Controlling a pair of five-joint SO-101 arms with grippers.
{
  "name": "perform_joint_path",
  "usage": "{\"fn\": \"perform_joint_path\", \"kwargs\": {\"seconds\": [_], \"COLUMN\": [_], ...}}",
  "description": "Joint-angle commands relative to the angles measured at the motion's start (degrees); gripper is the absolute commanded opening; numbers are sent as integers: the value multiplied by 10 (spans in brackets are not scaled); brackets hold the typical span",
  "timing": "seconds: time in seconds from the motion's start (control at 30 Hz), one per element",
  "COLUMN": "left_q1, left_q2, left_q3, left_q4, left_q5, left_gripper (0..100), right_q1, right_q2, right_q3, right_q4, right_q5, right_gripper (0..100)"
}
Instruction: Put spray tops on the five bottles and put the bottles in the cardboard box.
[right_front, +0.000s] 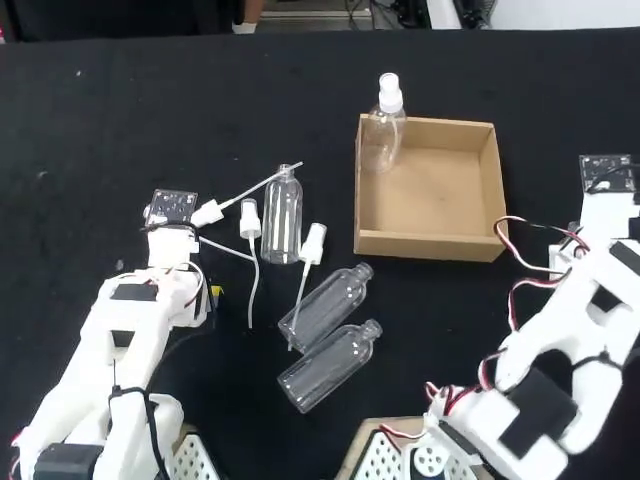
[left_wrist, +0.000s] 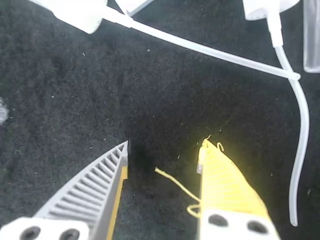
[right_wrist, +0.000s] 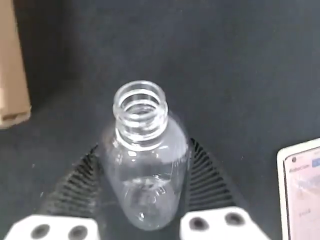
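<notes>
Two white robot arms share a black tabletop (right_front: 100, 100) scattered with clear plastic bottles and white spray tops. The right arm's tool (right_wrist: 144, 147) is clenched on an uncapped clear plastic bottle (right_wrist: 145, 175). Its black ridged fingers (right_wrist: 205, 170) press against both sides of the bottle, whose threaded neck is open, near the shallow brown cardboard box (right_front: 430, 240). The left arm's tool (left_wrist: 164, 155) hangs released just above the tabletop, its grey finger and yellow finger spread with nothing between them. It is near a white spray top with a long thin tube (right_front: 210, 212), which lies on its side. A capped clear bottle (right_front: 383, 125) stands upright at the far left corner of the box. Left of the box, an uncapped bottle (right_front: 282, 215) lies between a second spray top (right_front: 250, 220) on its left and a third spray top (right_front: 313, 240) on its right, both trailing tubes toward the near edge. Nearer still, two more uncapped bottles lie side by side on the tabletop, the farther lying bottle (right_front: 325, 300) just beside the nearer lying bottle (right_front: 330, 365), with both necks pointing far and right.
</notes>
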Motion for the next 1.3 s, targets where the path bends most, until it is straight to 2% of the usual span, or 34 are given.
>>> {"fn": "perform_joint_path", "kwargs": {"seconds": [0.0, 0.1, 0.27, 0.53, 0.63, 0.77, 0.9, 1.1, 1.27], "left_q1": [7, 7, 5, -39, -64, -91, -86, -95, -98], "left_q2": [-7, -7, -8, -2, -1, 0, 27, 208, 353], "left_q3": [-4, -4, -10, -174, -213, -259, -287, -388, -537], "left_q4": [-4, -4, 0, 139, 140, 142, 136, 124, 215], "left_q5": [-6, -6, -6, -2, 4, 92, 161, 197, 264], "left_gripper": [220, 220, 220, 220, 220, 223, 224, 225, 225], "right_q1": [-1, -20, -105, -288, -364, -461, -541, -590, -591], "right_q2": [-92, -172, -300, -441, -467, -489, -495, -498, -498], "right_q3": [-30, -33, -31, -47, -44, -38, 0, 94, 142], "right_q4": [62, 131, 236, 315, 315, 294, 254, 174, 137], "right_q5": [3, 0, -25, -122, -154, -214, -257, -305, -305], "right_gripper": [11, 11, 10, 10, 10, 10, 10, 10, 10]}}
